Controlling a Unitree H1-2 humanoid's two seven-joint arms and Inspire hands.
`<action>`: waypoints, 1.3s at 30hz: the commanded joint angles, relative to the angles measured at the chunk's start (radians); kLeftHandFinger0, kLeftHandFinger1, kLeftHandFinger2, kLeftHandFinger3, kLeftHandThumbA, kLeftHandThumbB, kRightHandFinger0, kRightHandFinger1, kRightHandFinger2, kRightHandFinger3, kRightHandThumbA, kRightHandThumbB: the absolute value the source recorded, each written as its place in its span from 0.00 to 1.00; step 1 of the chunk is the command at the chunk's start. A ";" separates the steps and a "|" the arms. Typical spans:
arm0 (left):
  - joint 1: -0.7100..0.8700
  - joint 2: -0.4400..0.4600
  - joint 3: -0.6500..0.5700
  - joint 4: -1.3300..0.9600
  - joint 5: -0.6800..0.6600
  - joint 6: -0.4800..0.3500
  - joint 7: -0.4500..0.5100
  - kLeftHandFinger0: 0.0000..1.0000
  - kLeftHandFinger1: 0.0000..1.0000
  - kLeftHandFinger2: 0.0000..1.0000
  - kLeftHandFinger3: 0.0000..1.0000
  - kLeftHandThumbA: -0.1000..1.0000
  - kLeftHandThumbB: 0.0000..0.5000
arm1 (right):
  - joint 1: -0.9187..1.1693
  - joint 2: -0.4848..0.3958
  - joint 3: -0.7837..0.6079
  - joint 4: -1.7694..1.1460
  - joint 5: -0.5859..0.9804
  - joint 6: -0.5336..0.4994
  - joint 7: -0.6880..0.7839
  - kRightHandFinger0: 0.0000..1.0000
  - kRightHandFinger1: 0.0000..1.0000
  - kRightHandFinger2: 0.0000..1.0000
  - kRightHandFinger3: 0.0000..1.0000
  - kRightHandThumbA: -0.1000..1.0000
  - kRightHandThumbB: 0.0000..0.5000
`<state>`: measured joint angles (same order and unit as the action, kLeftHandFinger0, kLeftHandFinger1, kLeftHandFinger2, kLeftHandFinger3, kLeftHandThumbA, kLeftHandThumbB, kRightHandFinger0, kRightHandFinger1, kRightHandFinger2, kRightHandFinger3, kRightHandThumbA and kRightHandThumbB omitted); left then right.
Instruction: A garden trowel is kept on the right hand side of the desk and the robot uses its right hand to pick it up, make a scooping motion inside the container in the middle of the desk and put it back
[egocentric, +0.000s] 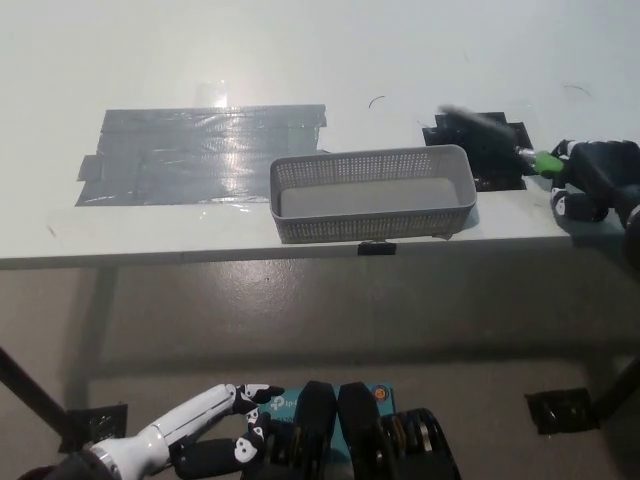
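While the black right hand (590, 180) grips the trowel (495, 138) over the dark patch (482, 150) right of the basket (372, 192), it should lower it flat before letting go, the white left hand (205, 425) resting low with fingers apart.

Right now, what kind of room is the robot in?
Probably a test lab or workshop, not a garden. The plain white desk has grey tape patches marking spots, an empty grey mesh basket, and the black right hand holding a green-handled trowel.
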<state>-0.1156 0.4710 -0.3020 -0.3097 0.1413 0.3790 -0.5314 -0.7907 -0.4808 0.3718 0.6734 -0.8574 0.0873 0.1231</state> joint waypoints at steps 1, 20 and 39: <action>-0.002 0.014 0.013 -0.028 0.013 -0.022 0.014 1.00 1.00 1.00 1.00 0.90 0.37 | -0.034 -0.018 0.003 -0.051 -0.040 0.086 -0.027 0.14 0.36 0.65 1.00 0.13 0.08; -0.017 0.026 0.006 -0.022 0.028 -0.030 0.007 1.00 1.00 1.00 1.00 0.95 0.40 | -0.076 -0.101 -0.005 -0.334 0.104 0.297 0.532 1.00 1.00 1.00 1.00 1.00 1.00; -0.012 0.027 0.019 -0.017 0.025 -0.042 0.014 1.00 1.00 1.00 1.00 0.99 0.49 | 0.557 -0.169 -0.258 -1.366 0.034 0.222 0.343 1.00 1.00 1.00 1.00 0.67 0.59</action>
<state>-0.1155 0.4746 -0.3085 -0.3024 0.1614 0.3811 -0.5318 -0.4331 -0.5998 0.2918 -0.2665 -0.7909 0.3405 0.5886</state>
